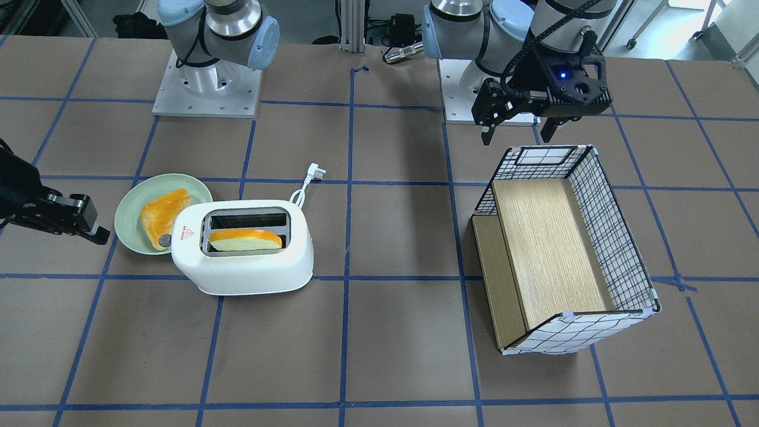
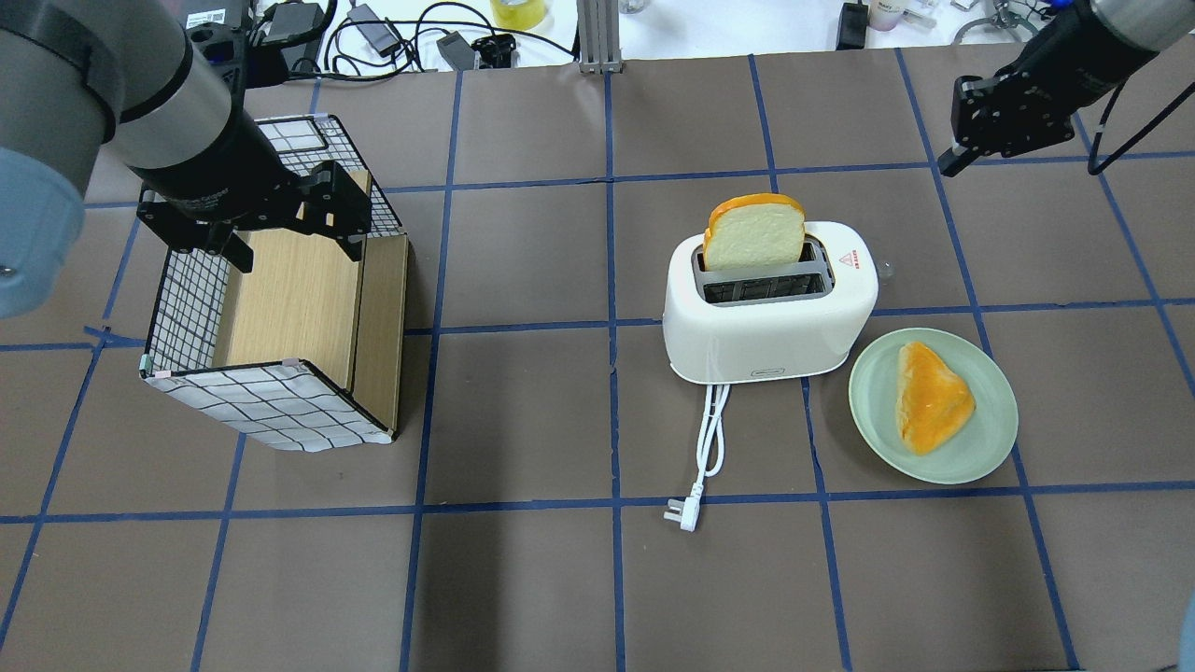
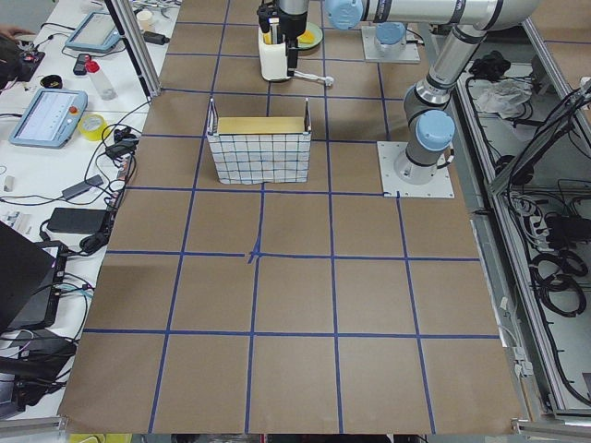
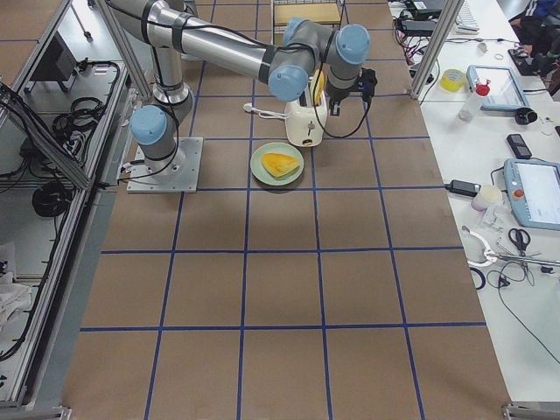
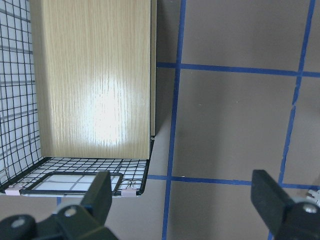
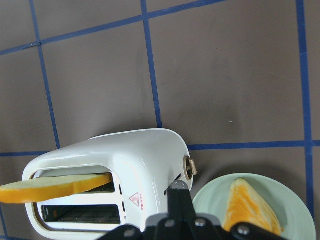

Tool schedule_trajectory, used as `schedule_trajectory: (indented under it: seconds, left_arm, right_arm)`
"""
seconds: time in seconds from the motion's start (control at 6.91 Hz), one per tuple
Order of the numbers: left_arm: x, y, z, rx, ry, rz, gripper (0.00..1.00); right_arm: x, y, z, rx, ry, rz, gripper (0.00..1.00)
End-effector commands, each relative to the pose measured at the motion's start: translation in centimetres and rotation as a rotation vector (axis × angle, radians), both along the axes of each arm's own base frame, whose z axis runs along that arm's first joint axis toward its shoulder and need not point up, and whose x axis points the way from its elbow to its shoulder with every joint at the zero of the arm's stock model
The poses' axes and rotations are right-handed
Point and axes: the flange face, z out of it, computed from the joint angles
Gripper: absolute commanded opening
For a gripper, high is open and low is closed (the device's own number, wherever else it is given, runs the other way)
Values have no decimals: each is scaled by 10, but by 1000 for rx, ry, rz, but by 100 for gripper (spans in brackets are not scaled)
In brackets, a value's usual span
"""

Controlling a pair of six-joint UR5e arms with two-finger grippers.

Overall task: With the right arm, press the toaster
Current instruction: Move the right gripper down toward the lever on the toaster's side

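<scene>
Not much done on this one so far, the press itself hasn't happened. The toaster [image 2: 770,317] sits on the table [image 2: 523,579] right of the middle in the overhead view. It has one slice of bread [image 2: 754,233] standing tall out of a slot, so I'd guess the lever is up. The little knob [image 6: 190,167] is on the end that faces the plate [image 2: 990,439].

The right gripper [image 2: 948,166] hangs past that end, apart from the toaster and touching nothing. Its fingers are pinched together with nothing between them, which looks fine for poking a lever. What's left is basically everything: line up over the knob, come down, and push.

The left gripper [image 2: 297,252] hovers spread wide over the grid box [image 2: 271,411], well apart from all this.
</scene>
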Motion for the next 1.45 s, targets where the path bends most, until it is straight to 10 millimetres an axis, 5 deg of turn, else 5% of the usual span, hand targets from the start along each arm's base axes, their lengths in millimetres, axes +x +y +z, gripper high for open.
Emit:
schedule_trajectory:
  seconds: [0.0,0.72,1.3]
  left_arm:
    - [0,0,0,0,0,0,100]
    - [0,0,0,0,0,0,100]
    - [0,0,0,0,2,0,100]
  right_arm:
    - [6,3,-46,10,-36,66,0]
    - [24,13,-81,71,-62,159,0]
    - [25,19,-87,90,-67,159,0]
